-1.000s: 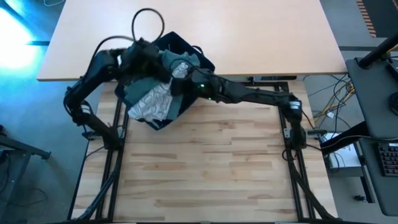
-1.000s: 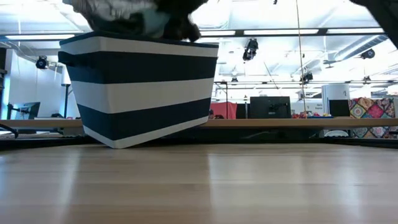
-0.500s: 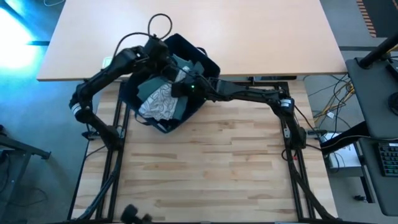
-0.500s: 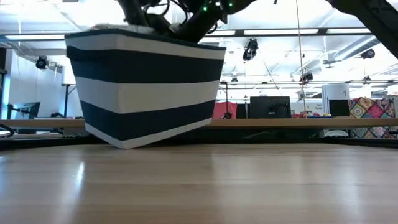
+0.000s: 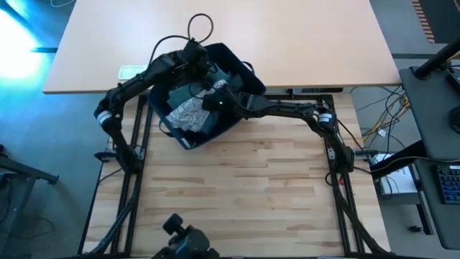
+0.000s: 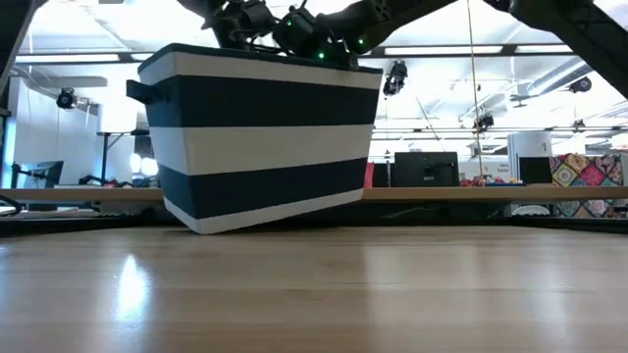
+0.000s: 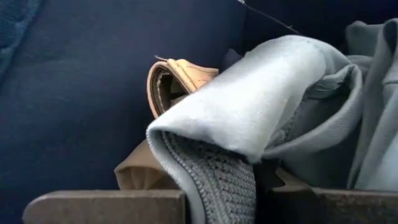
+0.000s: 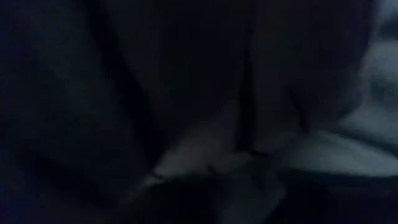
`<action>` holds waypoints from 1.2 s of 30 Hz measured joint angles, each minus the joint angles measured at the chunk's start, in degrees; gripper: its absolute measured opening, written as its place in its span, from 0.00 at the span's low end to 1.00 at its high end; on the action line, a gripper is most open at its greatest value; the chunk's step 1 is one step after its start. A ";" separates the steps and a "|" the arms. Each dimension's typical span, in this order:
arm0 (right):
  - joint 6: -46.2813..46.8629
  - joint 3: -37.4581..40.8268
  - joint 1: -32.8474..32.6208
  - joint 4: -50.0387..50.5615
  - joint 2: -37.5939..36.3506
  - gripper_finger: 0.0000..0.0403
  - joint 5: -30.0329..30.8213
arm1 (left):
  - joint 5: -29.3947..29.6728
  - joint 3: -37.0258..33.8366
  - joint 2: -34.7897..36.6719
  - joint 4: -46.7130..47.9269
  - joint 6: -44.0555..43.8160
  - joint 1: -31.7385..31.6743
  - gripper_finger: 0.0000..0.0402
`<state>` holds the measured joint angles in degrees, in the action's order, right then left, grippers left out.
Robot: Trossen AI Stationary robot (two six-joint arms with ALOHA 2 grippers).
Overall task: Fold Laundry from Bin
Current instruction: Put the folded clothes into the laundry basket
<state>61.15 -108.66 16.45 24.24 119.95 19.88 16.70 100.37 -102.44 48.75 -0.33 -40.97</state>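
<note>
Butcher-block table [image 5: 244, 194]; pale desk [image 5: 302, 36] behind; ceiling strip lights [image 6: 442, 50] overhead.

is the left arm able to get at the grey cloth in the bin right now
Probably yes. The left gripper is already down inside the bin, and its wrist view shows the grey cloth right at its fingers, with nothing between.

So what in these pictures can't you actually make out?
- Right tool: high view, buried among the laundry in the bin; its own wrist view is almost black.
- Bin contents: low view, hidden by the striped wall.
- Left tool: wrist view, the bottom edge crops its fingers; grey cloth sits between them.
- Dark object: high view, cut off by the bottom edge.
</note>
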 joint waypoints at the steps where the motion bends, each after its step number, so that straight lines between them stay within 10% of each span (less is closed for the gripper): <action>1: -0.43 0.00 0.00 0.35 0.08 0.15 0.13 | 0.42 0.63 -0.76 0.12 0.67 0.02 0.10; 17: -13.19 -6.04 -0.33 19.92 -0.29 0.22 -2.67 | -4.29 3.74 -3.65 -0.04 2.74 1.11 0.12; 36: -26.62 -13.65 -1.29 45.64 -0.20 0.61 -8.78 | -3.95 8.10 -4.48 5.64 5.75 1.18 0.70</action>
<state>34.53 -122.31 15.16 69.88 119.75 11.10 12.75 108.47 -106.91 54.40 5.42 -39.79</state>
